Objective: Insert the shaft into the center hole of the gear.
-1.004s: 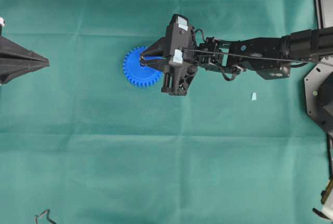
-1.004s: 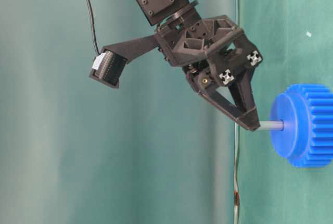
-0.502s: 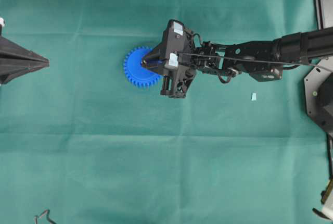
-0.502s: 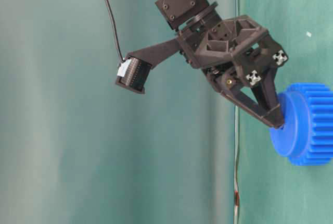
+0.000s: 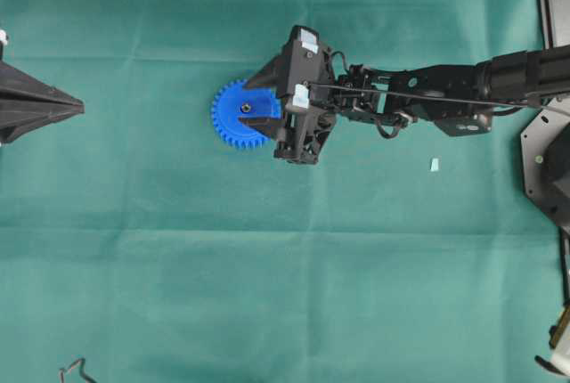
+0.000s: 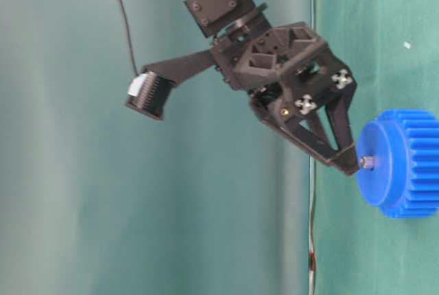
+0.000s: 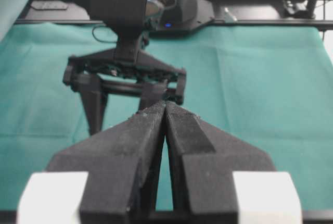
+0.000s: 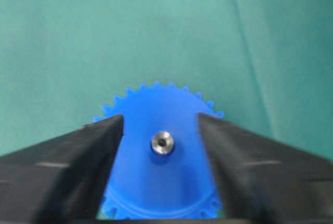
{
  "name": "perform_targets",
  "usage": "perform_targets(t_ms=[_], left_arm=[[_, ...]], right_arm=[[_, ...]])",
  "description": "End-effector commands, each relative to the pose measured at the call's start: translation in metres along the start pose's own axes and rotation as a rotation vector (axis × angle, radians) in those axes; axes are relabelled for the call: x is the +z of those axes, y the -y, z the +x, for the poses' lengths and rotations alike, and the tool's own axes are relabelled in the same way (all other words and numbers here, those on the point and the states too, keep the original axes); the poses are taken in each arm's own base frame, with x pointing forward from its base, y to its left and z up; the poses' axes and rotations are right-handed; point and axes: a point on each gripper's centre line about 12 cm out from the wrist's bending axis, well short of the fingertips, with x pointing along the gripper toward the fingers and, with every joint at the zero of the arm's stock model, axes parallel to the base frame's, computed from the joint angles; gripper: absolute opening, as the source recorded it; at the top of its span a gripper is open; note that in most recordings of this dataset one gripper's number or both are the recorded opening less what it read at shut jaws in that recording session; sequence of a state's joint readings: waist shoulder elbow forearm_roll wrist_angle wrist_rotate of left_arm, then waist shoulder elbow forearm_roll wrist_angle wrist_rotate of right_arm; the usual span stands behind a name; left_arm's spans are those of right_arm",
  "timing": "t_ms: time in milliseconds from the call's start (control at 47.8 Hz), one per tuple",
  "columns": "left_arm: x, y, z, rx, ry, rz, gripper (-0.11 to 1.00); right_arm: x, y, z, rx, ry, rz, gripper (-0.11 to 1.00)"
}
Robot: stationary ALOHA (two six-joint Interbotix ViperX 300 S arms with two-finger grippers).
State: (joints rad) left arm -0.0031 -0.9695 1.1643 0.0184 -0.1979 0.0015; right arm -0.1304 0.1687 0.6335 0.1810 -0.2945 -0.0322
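Note:
The blue gear (image 5: 233,125) lies flat on the green cloth. The silvery shaft (image 5: 244,108) stands in the center hole of its hub, with only a short stub showing (image 6: 367,162). The center hole itself is filled and hidden. In the right wrist view the shaft (image 8: 163,142) shows end-on in the middle of the gear (image 8: 161,182). My right gripper (image 5: 247,104) is open, its fingers (image 8: 78,166) spread on either side of the stub and not touching it. My left gripper (image 5: 78,109) rests far to the left, shut on nothing (image 7: 165,105).
A small pale blue scrap (image 5: 434,165) lies on the cloth right of the gear, under the right arm. A black cable end (image 5: 76,370) shows at the bottom left. Dark frame parts (image 5: 545,160) stand along the right edge.
The right gripper pressed the shaft down into the gear hub, then opened and drew back slightly. The shaft stays in the hub. The left arm has not moved.

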Motion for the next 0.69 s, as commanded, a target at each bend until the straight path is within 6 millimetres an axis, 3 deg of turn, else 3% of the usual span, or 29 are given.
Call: perform_targets(t_ms=[0,63,167,335,669], left_arm=[[0.009,0.000,0.002,0.001,0.020,0.005,0.00],[0.008,0.000,0.002,0.002,0.017,0.002,0.00],[0.009,0.000,0.002,0.002,0.018,0.002,0.00],[0.009,0.000,0.002,0.000,0.020,0.003,0.00],[0.009,0.000,0.002,0.002,0.020,0.000,0.00]], right_arm=[[0.029,-0.001,-0.013,0.005,0.076,0.007,0.90],[0.036,0.000,-0.019,0.006,0.096,0.006,0.97],[0.048,0.000,-0.033,0.009,0.129,0.000,0.93],[0.064,0.000,-0.061,0.017,0.179,-0.021,0.94],[0.064,0.002,-0.109,0.023,0.244,-0.026,0.94]])
